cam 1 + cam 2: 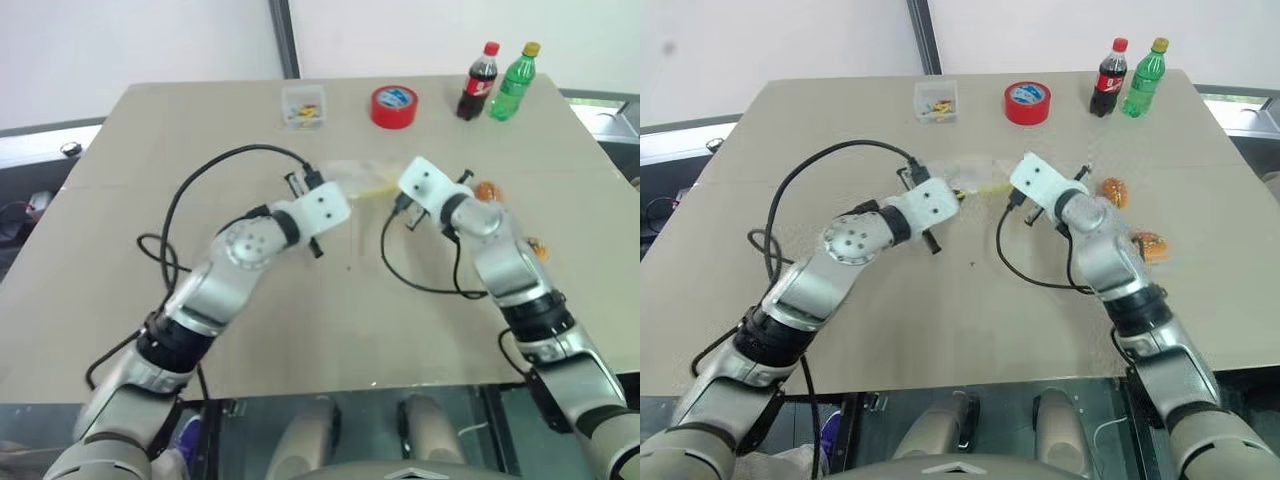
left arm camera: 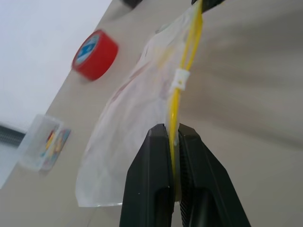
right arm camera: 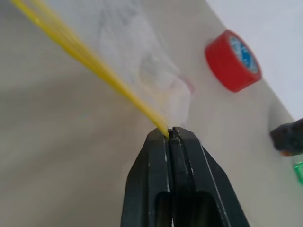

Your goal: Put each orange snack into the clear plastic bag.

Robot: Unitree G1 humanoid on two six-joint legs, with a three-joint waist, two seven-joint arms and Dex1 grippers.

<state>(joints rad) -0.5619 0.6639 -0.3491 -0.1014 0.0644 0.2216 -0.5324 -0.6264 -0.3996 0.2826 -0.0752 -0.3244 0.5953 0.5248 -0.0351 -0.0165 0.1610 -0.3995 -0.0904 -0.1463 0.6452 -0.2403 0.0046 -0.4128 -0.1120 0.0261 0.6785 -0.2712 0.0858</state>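
The clear plastic bag hangs stretched between my two grippers just above the middle of the table. My left gripper is shut on its yellow seal strip. At the strip's other end, my right gripper is shut on it with the very tips of its fingers. The two orange snacks lie on the table to the right of my right arm, one beside the wrist and the other nearer to me.
At the far edge stand a red tape roll, a small clear box of coloured bits, a cola bottle and a green bottle. Black cables loop from both wrists over the table.
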